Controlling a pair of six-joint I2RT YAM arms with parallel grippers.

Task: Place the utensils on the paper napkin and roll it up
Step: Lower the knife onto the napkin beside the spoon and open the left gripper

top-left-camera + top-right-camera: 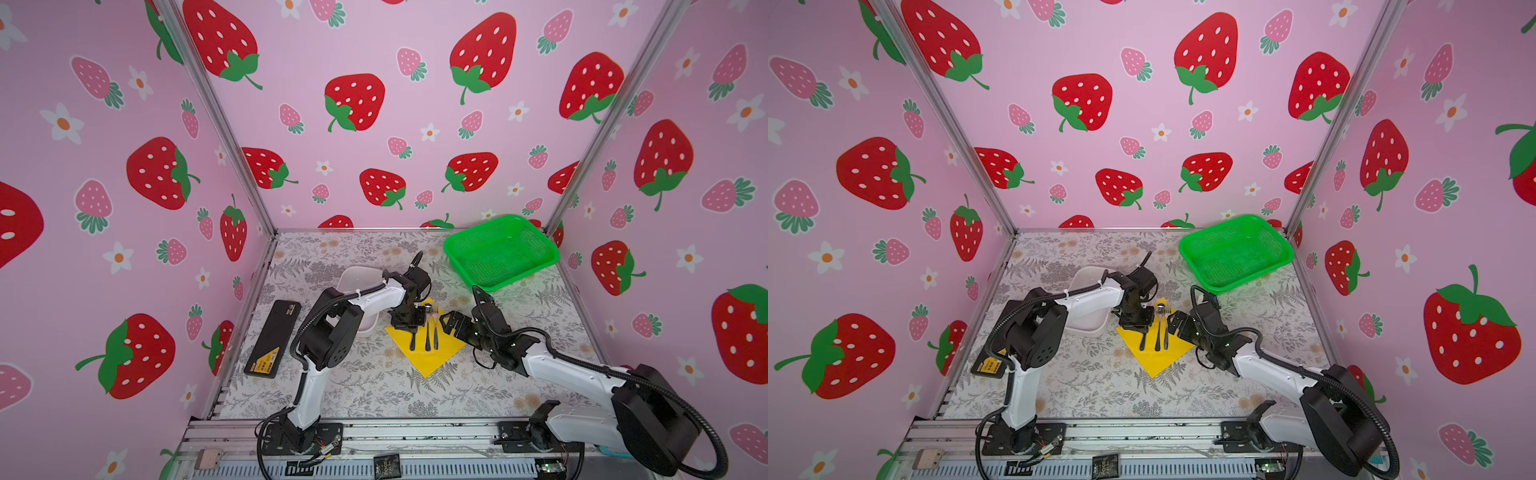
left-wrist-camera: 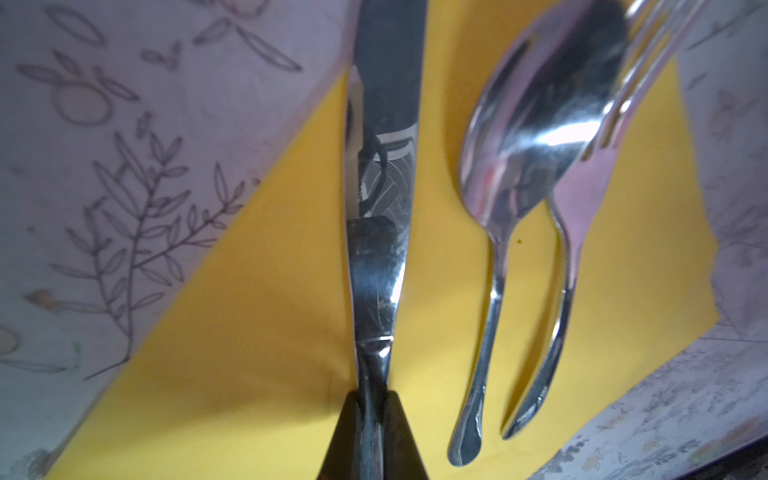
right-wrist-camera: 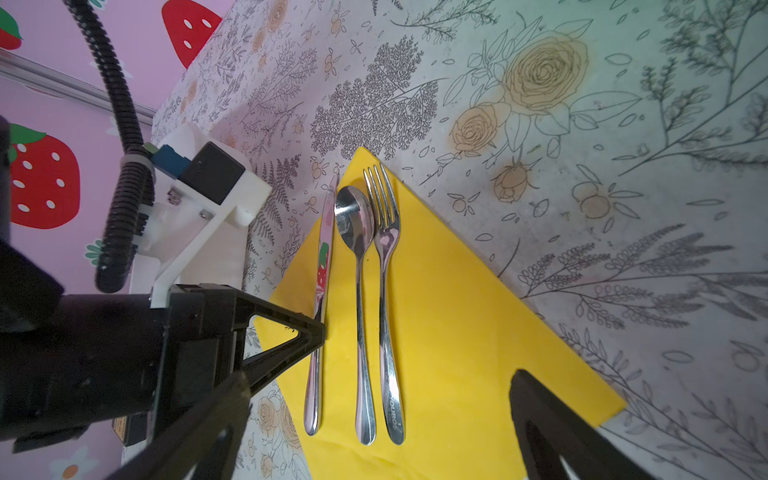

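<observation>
Right wrist view shows the three utensils (image 1: 428, 338) side by side on the yellow napkin (image 3: 478, 324): knife (image 3: 323, 266), spoon (image 3: 360, 299) and fork (image 3: 385, 299), with their long axes parallel. In both top views the napkin sits mid-table as a diamond, with corners at 12, 3, 6 and 9 o'clock. Every piece runs along the 12–6 line, heads to 12 and handles to 6. The knife is the 9 o'clock piece, near that edge, and its blade tip passes beyond the paper over the floral table (image 3: 540, 208). The left gripper (image 2: 376, 411) is clamped on the knife's handle, one finger on each side, with the blade stretching away towards 12. Whether the knife rests on the paper I cannot tell. The right gripper (image 1: 465, 309), at the napkin's 3 o'clock, has its fingers spread wide, empty and clear of the cutlery.
</observation>
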